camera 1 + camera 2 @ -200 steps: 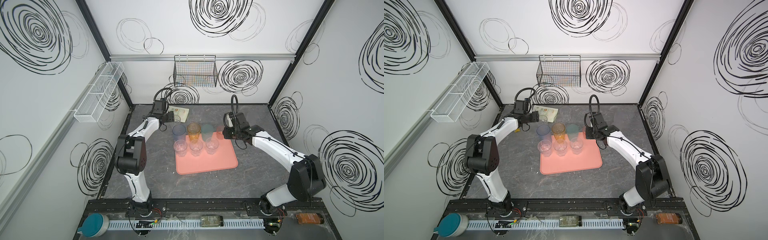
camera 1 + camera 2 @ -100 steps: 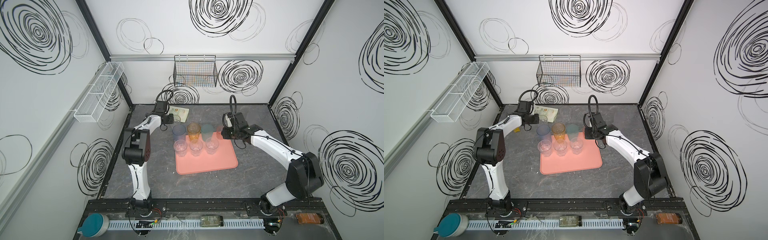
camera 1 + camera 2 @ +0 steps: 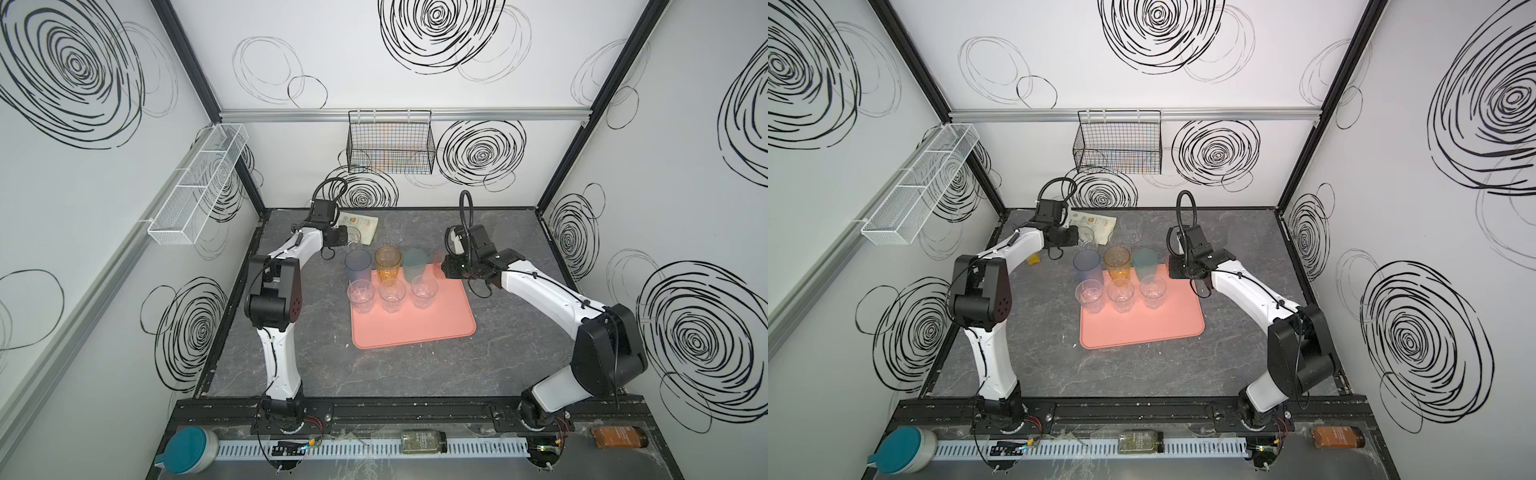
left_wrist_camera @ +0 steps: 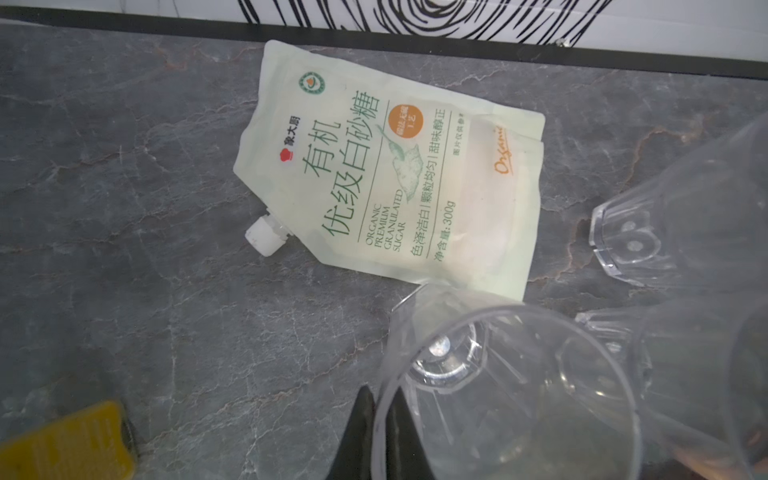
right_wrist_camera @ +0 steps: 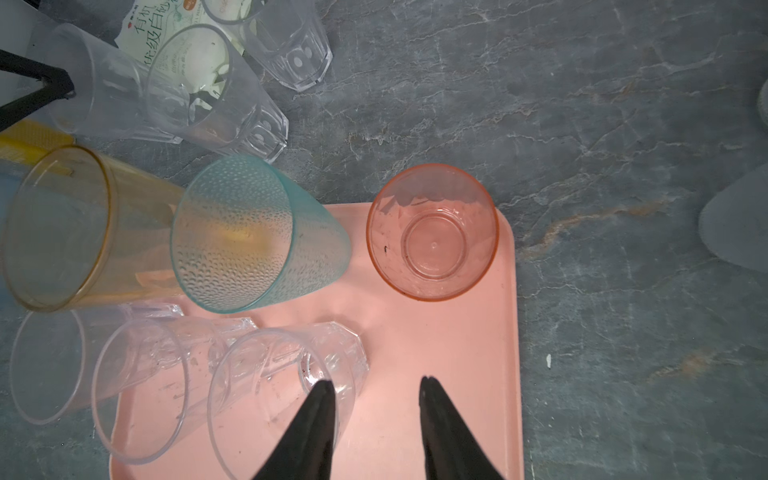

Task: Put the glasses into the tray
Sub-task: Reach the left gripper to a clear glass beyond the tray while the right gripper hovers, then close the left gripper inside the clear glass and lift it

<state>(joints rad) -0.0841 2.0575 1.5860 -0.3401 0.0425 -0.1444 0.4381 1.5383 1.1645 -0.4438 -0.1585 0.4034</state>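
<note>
**K:** Left arm has lowered its hand a little. The left hand [image 4: 377, 419] went from apart to clamped on the rim of a clear glass [image 4: 498, 395], pinching the wall inside and out. Right arm has barely shifted.

**M:** Right hand?

**K:** The right hand [image 5: 376, 386] is apart with nothing between, hanging over bare tray [image 5: 457, 353]. A pink glass [image 5: 432, 232] stands just ahead of its tips, in the tray corner.

**M:** Progress?

**K:** Seven are in or at the tray: blue glass [image 3: 357, 264], amber glass [image 5: 62, 228], teal glass [image 5: 249, 232], the pink one and three faceted clear glasses [image 3: 392, 293]. Blue sits at the tray edge and I can't tell if it's fully on.

**M:** Left to do?

**K:** The gripped one, plus at least two loose clear glasses [image 4: 631, 245] just beside the left hand. They're near the sugar pouch [image 4: 386, 174] beyond its tips. I'd call it a bit past halfway.
</note>
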